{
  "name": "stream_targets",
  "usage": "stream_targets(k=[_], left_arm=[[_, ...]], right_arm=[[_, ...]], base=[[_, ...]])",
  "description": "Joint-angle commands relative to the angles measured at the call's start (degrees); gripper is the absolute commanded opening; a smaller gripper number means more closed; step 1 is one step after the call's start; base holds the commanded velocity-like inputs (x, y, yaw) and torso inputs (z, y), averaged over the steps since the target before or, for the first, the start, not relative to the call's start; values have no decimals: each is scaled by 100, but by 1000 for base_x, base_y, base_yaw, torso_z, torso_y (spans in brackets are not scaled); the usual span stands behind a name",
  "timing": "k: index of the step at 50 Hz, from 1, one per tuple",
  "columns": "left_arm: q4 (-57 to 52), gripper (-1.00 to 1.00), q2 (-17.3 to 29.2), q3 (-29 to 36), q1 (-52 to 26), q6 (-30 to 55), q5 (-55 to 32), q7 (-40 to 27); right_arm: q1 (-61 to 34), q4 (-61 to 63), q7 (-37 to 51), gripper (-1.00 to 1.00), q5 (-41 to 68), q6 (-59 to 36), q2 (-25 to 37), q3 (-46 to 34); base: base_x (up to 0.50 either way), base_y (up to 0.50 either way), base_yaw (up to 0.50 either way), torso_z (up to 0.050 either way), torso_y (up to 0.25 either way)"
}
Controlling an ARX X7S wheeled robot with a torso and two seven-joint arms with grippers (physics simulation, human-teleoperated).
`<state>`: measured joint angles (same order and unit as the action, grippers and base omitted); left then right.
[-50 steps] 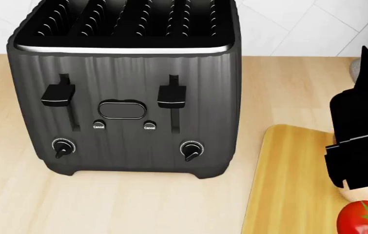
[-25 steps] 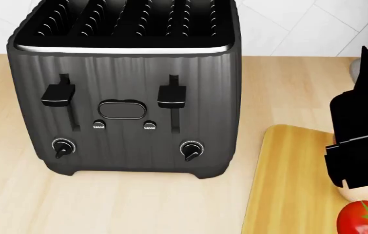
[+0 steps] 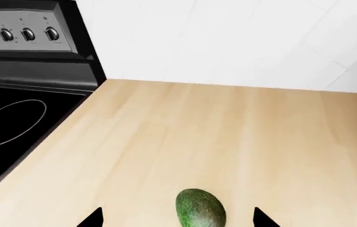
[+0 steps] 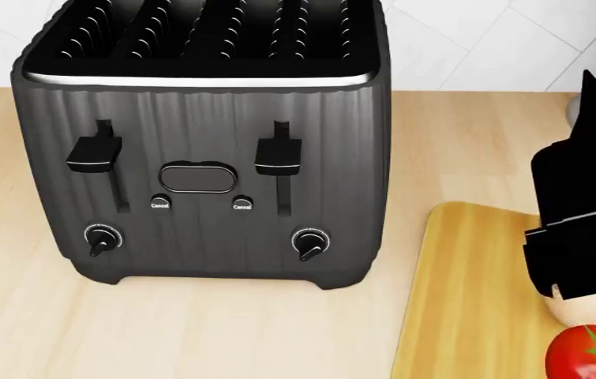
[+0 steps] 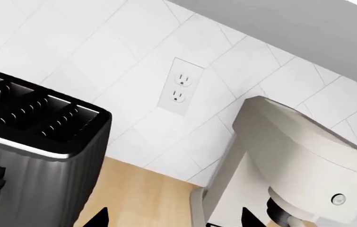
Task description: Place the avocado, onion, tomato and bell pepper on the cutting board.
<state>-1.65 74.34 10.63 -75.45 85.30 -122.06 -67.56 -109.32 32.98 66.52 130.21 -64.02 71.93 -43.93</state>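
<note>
Head view showed the right arm [image 4: 582,229] over the cutting board [image 4: 466,300], hiding most of the pale onion [image 4: 593,306] beside the tomato [image 4: 593,351]; whether its jaws held anything could not be told. A dark toaster [image 4: 203,142] stood on the desk [image 4: 171,332] left of the board. In the left wrist view the avocado [image 3: 200,209] lay on the desk between spread, empty jaw tips, with a stove [image 3: 14,94] further off.
</note>
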Motion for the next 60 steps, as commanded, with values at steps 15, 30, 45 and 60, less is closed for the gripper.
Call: stream_targets(k=[15, 30, 45, 60], left_arm=[[40, 100, -810, 73, 916, -437, 1297, 808], [333, 100, -1273, 428, 1081, -623, 2613, 1633], [807, 100, -1541, 820, 1109, -1049, 3656, 2310], [1187, 100, -1632, 1083, 1228, -1396, 4232, 2675]], right_arm=[[234, 130, -103, 100, -101, 140, 96, 46], [338, 146, -179, 100, -174, 181, 150, 79], [418, 270, -216, 100, -143, 251, 315, 149], [489, 304, -220, 100, -155, 295, 336, 167]], base=[[0, 0, 0, 0, 0], [0, 0, 0, 0, 0], [0, 0, 0, 0, 0], [0, 0, 0, 0, 0]])
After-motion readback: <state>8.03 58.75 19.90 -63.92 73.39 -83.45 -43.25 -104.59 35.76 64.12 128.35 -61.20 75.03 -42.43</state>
